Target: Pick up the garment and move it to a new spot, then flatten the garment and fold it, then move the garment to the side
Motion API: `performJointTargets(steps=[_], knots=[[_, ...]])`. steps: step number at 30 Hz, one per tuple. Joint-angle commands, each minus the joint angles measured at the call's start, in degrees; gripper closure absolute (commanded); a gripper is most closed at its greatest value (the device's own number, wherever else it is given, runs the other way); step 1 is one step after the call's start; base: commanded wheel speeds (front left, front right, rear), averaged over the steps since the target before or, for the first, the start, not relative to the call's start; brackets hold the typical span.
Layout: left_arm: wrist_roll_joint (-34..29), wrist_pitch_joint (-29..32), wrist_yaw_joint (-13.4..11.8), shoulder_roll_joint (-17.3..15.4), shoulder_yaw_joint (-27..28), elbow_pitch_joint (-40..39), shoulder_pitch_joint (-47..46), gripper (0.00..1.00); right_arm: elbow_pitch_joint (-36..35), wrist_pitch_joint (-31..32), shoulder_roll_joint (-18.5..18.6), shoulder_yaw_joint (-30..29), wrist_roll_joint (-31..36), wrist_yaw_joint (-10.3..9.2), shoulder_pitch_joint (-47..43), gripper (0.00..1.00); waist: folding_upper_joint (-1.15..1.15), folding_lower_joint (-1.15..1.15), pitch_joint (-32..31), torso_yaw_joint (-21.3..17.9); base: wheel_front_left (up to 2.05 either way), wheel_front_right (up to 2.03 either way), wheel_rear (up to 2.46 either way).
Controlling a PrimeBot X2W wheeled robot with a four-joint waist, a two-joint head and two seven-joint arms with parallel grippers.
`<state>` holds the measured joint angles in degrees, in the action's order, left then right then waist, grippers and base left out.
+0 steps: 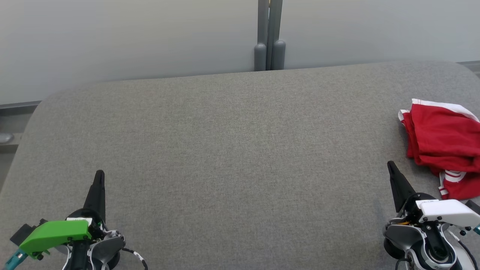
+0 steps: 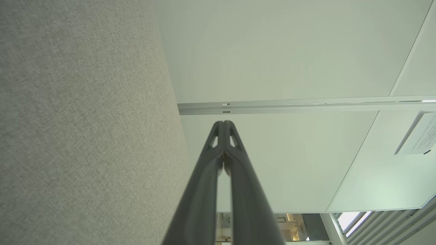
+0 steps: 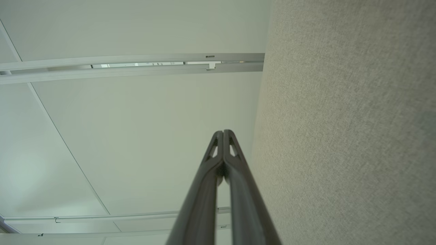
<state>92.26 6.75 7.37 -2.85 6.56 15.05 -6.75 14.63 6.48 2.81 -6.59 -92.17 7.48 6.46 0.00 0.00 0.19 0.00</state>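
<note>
The garment [image 1: 446, 144], red with white trim, lies folded at the right edge of the grey fabric table [image 1: 232, 150], partly cut off by the head view's border. My right gripper [image 1: 391, 165] rests at the lower right, shut and empty, its tip a short way left of the garment's lower part. At the lower left my left gripper [image 1: 99, 174] is shut too, holding nothing, far from the garment. In the left wrist view the left gripper [image 2: 223, 123] has its fingers pressed together. The right wrist view shows the right gripper [image 3: 223, 132] the same way.
A pale wall with a grey post [image 1: 269, 37] stands behind the table's far edge. The table's rounded far-left corner [image 1: 48, 99] drops to a lower ledge. Grey table cloth [image 2: 85, 119] runs along one side of each wrist view.
</note>
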Motion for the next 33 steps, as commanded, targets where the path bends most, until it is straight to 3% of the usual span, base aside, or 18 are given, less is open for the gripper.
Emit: performJointTargets(steps=[1,33], knots=[[0.1,0.2,0.2,0.0,0.1,-0.2,-0.8,1.0,-0.2,0.1,0.1,-0.1,-0.3,0.02,0.6,1.0,0.0,0.0,0.0,0.0,0.0,0.0,0.0],[0.1,0.1,0.2,0.0,0.1,-0.2,-0.8,1.0,-0.2,0.0,0.1,-0.1,-0.3,0.02,0.6,1.0,0.0,0.0,0.0,0.0,0.0,0.0,0.0]])
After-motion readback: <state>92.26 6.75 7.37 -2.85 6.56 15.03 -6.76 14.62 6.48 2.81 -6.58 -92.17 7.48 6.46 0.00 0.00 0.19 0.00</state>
